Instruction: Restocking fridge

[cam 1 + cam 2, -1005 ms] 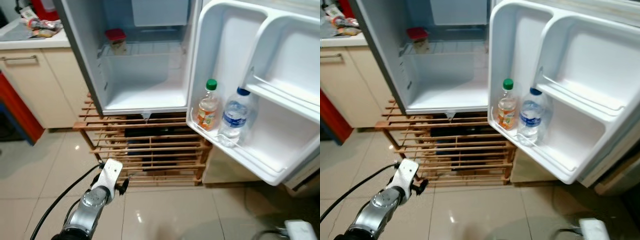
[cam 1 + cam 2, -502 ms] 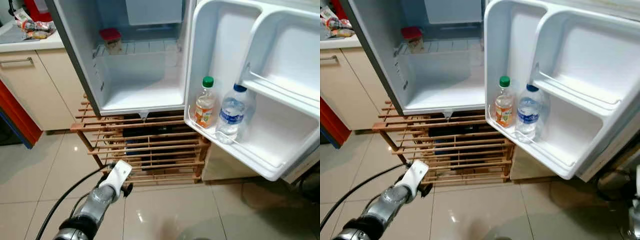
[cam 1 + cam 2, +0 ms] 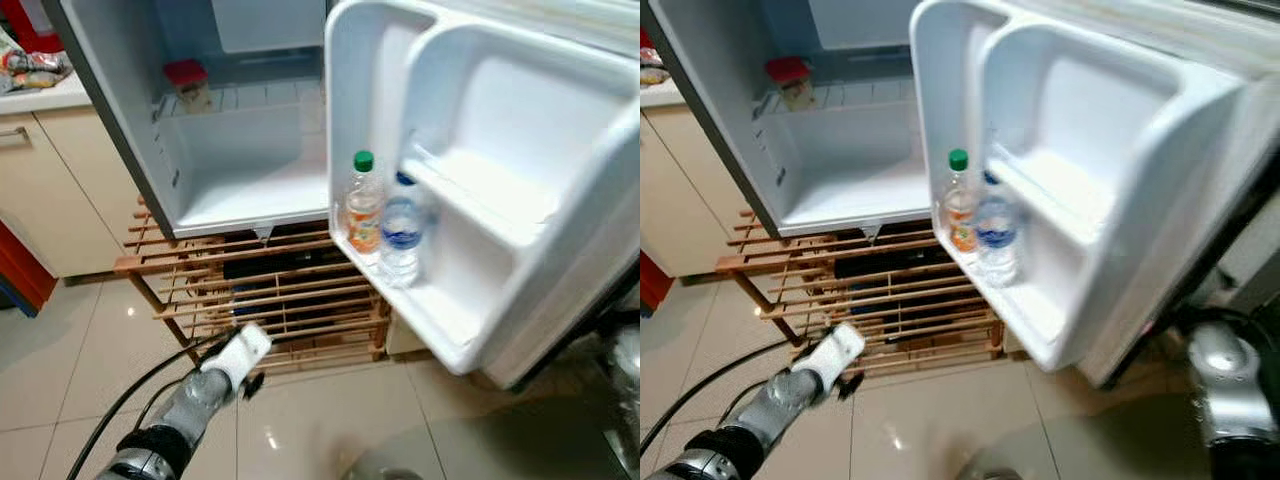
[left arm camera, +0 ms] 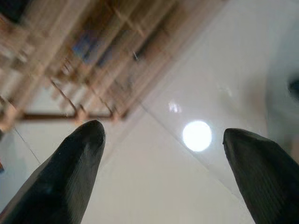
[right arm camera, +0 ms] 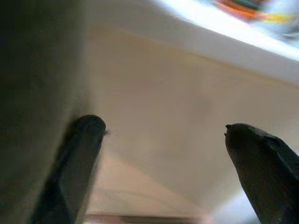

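Note:
The small fridge (image 3: 250, 160) stands open on a wooden rack. On its wire shelf sits a red-lidded jar (image 3: 187, 82). The white door (image 3: 480, 200) is swung partway in, and its lower shelf holds an orange drink bottle with a green cap (image 3: 362, 205) and a water bottle (image 3: 400, 235). My left gripper (image 4: 163, 154) hangs low over the tiled floor in front of the rack, open and empty. My right gripper (image 5: 166, 154) is open behind the door. The right arm (image 3: 1225, 390) is behind the door's outer side.
The slatted wooden rack (image 3: 280, 300) under the fridge holds dark items. A beige cabinet (image 3: 60, 190) with a cluttered counter stands at the left, with a red object (image 3: 15, 285) low beside it. Glossy floor tiles (image 3: 320, 420) lie in front.
The fridge door has swung inward toward the cabinet. My right arm has come into sight at the lower right behind it. The left arm stays low by the rack.

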Robot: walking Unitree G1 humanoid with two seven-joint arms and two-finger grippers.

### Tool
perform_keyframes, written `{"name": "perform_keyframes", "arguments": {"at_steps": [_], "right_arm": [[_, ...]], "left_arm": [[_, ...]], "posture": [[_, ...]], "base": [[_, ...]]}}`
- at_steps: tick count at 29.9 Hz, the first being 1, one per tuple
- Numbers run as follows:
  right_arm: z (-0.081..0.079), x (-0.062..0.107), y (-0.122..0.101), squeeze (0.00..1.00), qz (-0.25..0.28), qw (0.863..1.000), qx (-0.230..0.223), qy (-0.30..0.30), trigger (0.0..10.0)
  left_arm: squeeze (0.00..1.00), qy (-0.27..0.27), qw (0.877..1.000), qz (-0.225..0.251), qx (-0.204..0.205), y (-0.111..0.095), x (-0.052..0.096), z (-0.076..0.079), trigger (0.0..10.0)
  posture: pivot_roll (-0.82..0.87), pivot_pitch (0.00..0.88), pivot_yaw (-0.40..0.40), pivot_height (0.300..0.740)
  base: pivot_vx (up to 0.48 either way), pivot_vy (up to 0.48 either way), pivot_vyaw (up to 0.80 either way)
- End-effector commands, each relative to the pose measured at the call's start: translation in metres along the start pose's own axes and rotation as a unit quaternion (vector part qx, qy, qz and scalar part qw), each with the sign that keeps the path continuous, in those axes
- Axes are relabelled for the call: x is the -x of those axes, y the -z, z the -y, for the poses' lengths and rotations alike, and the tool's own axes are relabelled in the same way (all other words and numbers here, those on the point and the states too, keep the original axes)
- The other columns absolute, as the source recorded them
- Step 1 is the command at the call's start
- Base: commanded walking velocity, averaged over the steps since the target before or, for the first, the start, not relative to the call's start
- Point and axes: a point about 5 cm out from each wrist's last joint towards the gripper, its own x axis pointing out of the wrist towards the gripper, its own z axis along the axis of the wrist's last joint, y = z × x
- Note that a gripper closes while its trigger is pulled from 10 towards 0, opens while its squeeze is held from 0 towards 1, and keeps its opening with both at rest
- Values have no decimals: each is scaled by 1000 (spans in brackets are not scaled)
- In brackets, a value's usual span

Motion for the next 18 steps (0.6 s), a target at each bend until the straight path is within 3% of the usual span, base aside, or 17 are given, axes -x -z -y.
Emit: {"name": "perform_keyframes", "arguments": {"at_steps": [1,4,8,9,11,14,16,17,18], "right_arm": [[-31,-2,-29,0,39,995,-22,-94,10000],[-60,6,-51,0,66,980,-54,-181,10000],[-87,23,-80,0,104,945,-119,-287,10000],[-87,23,-80,0,104,945,-119,-287,10000],[-96,31,-86,0,101,924,-163,-330,10000],[-91,28,-80,0,82,932,-169,-311,10000],[-82,20,-65,0,53,950,-158,-263,10000],[-73,12,-51,0,29,969,-136,-206,10000],[-71,10,-46,0,17,972,-133,-192,10000]], "left_arm": [[0,29,997,-61,-35,34,5,13,10000],[0,64,986,-114,-103,66,13,29,10000],[0,95,980,-140,-104,84,20,43,10000],[0,95,980,-140,-104,84,20,43,10000],[0,95,979,-140,-115,84,19,47,10000],[0,90,981,-133,-107,80,18,48,10000],[0,84,986,-120,-84,73,15,49,10000],[0,82,988,-110,-65,68,13,50,10000],[0,82,989,-109,-64,67,12,51,10000]], "posture": [[-231,0,70,740],[-234,0,71,740],[-234,0,72,740],[-234,0,72,740],[-232,0,75,740],[-228,0,75,740],[-225,0,77,740],[-225,0,77,740],[-224,0,78,740]], "base": [[0,0,0],[0,0,0],[0,0,0],[0,0,0],[0,0,0],[0,0,0],[0,0,0],[0,0,0],[0,0,0]]}}
